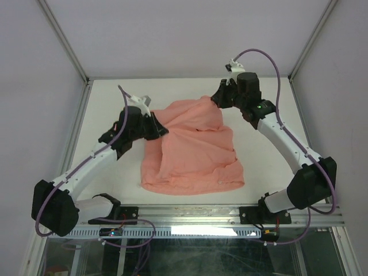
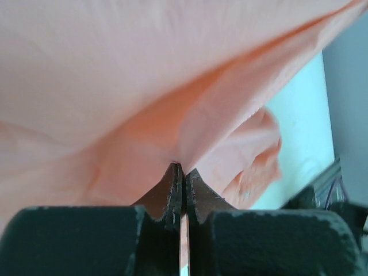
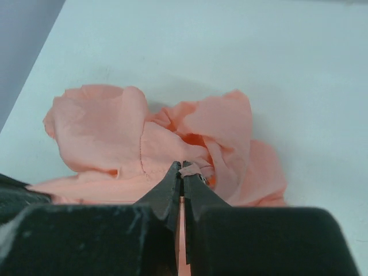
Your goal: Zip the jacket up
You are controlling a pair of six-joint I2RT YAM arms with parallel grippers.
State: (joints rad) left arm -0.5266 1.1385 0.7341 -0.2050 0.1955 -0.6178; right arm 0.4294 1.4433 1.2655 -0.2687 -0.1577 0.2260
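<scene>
The salmon-pink jacket (image 1: 192, 152) lies wrinkled on the white table, its far part lifted into a ridge between the two arms. My left gripper (image 1: 163, 130) is shut on the jacket's left edge; in the left wrist view the cloth (image 2: 172, 86) stretches up and away from the pinched tips (image 2: 183, 168). My right gripper (image 1: 215, 99) is shut on the jacket's far right corner. In the right wrist view a small fold of fabric and a bit of metal sit at the tips (image 3: 184, 167), with bunched jacket (image 3: 161, 138) beyond. The zipper line is hidden in the folds.
The white table (image 1: 115, 92) is boxed in by grey walls and metal frame posts at the back corners. A metal rail (image 1: 230, 221) runs along the near edge by the arm bases. Cables loop off both arms.
</scene>
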